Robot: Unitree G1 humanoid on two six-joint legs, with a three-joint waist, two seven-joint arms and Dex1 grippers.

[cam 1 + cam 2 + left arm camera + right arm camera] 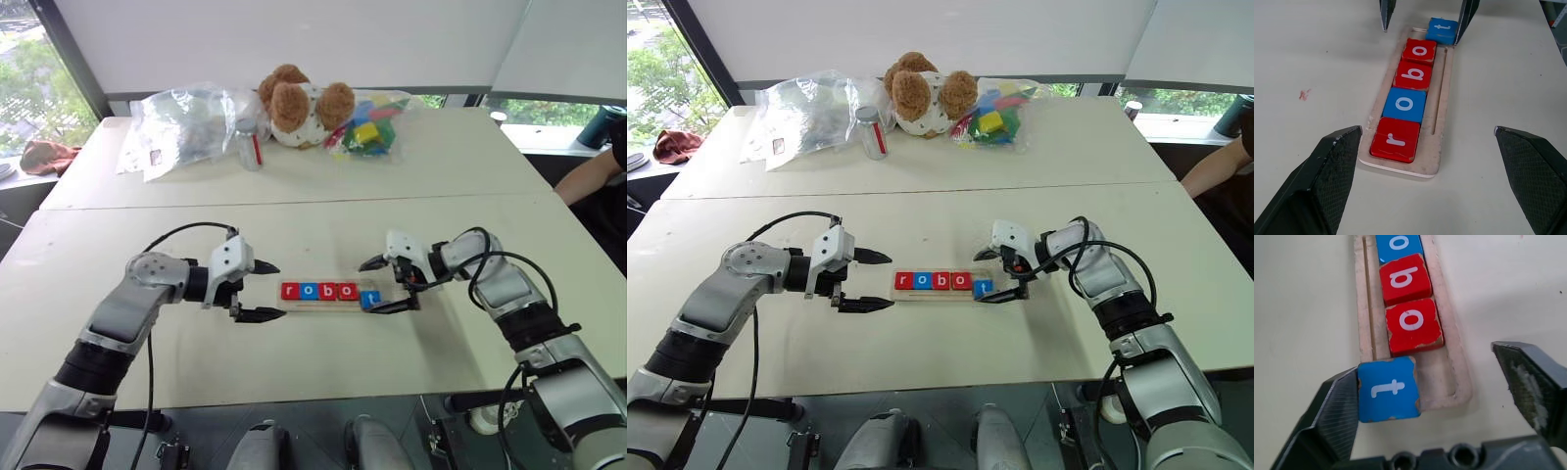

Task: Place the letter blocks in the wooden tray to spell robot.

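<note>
Blocks [1409, 85] spell "robo" in tray [1442, 88]; blue "t" [1388, 389] askew.

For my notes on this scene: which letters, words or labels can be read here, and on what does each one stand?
"r": red block
"o": blue block
"b": red block
"o": red block
"t": blue block, askew at the tray's end
Bag label: too small to read

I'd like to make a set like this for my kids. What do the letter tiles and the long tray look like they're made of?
The letter blocks look like painted wood: glossy red or blue faces with white letters, and chipped edges showing pale material beneath. The wooden tray looks like unpainted pale wood with a matt, slightly scuffed surface and a thin groove cut along one side. Whether it is solid wood or plywood can't be told.
</note>
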